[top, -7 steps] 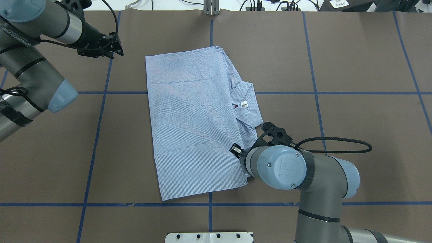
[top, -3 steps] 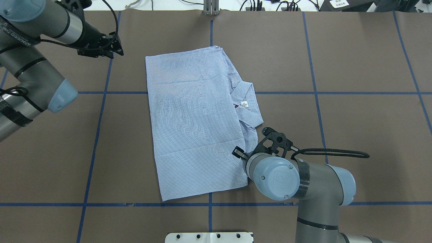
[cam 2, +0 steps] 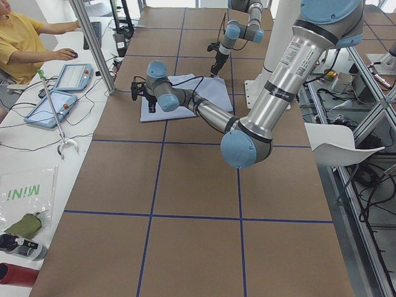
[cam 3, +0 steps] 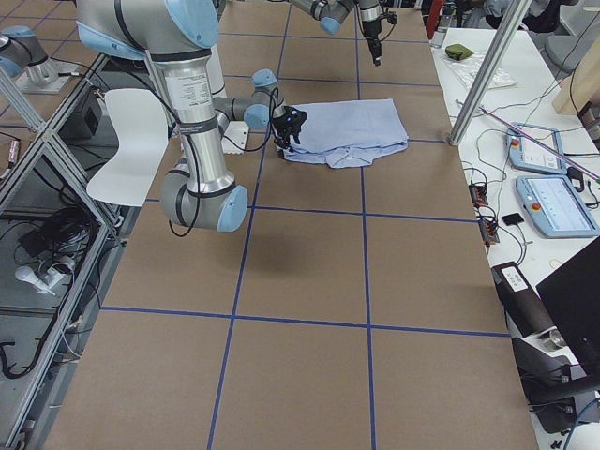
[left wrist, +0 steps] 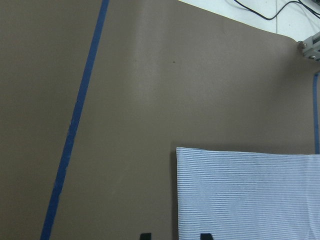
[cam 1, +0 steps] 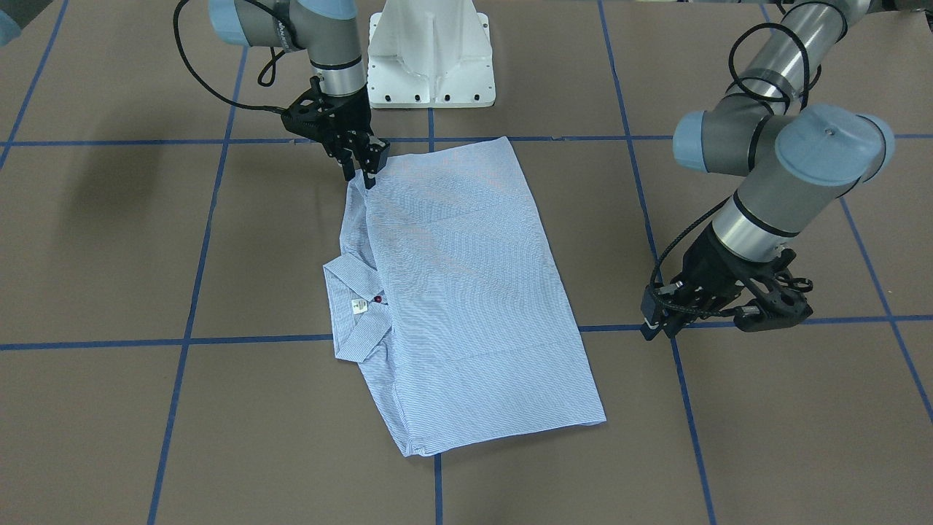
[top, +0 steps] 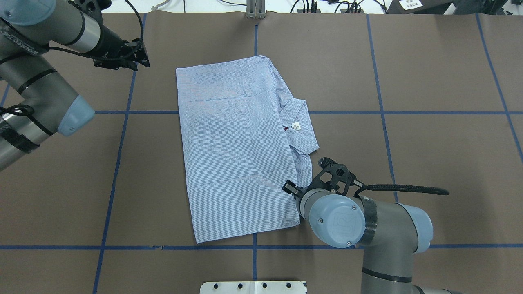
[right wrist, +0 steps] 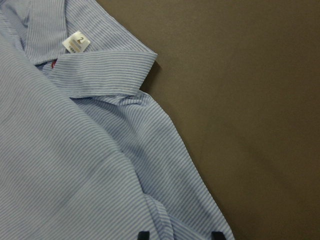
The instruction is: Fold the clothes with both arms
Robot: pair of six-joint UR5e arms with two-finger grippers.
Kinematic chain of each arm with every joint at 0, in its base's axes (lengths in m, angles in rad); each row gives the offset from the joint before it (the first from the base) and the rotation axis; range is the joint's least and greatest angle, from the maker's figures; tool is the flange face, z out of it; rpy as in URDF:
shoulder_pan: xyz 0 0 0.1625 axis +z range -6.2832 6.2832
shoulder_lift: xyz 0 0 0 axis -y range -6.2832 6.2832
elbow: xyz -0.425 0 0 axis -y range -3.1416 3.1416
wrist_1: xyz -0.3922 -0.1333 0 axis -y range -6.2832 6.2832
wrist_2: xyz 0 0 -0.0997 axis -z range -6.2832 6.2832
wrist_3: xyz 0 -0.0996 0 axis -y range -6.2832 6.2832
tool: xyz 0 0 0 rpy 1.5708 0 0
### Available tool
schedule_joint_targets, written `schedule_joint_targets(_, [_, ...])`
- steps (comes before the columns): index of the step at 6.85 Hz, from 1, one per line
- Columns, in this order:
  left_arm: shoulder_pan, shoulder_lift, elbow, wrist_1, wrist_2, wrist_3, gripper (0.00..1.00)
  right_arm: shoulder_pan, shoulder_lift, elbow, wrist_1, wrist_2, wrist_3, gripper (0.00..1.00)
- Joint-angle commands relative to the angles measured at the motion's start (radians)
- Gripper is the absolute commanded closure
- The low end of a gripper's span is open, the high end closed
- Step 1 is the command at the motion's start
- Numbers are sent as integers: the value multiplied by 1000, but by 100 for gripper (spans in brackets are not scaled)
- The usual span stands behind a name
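The light blue striped shirt [top: 237, 151] lies folded into a tall rectangle at the table's middle, its collar and white neck label [top: 296, 126] showing at its right edge. My right gripper [cam 1: 360, 172] stands open at the shirt's near right edge, below the collar. In the right wrist view its fingertips [right wrist: 144, 235] straddle the cloth's edge [right wrist: 190, 200]. My left gripper [top: 141, 59] hangs open over bare table, left of the shirt's far left corner [left wrist: 178, 150] and apart from it.
Blue tape lines [top: 122, 155] grid the brown table. The white pedestal base [cam 1: 430, 51] stands at the robot's edge. A metal post [top: 255, 9] and cables line the far edge. A person [cam 2: 25, 43] sits at a side bench with tablets.
My right arm has drawn back toward the robot's side, its gripper sliding a little along the shirt's right edge away from the collar. The left arm and the shirt have not moved.
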State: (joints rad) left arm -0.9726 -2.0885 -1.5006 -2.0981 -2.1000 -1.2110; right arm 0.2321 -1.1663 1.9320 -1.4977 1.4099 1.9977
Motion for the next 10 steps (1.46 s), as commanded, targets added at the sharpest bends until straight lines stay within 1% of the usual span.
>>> schedule_joint_targets(1, [2, -2, -4, 7, 0, -1, 56, -11, -6, -2, 73, -34, 111, 43])
schedule_joint_targets(2, [2, -2, -4, 7, 0, -1, 56, -14, -39, -1, 109, -37, 133, 43])
schedule_joint_targets(4, [0, -2, -6, 7, 2, -1, 56, -33, -44, -4, 106, -38, 154, 42])
schedule_joint_targets(6, [0, -1, -7, 7, 3, -2, 56, -42, -44, -2, 102, -34, 156, 28])
schedule_joint_targets(10, [2, 1, -6, 7, 6, -2, 56, -62, -46, -11, 99, -37, 193, 25])
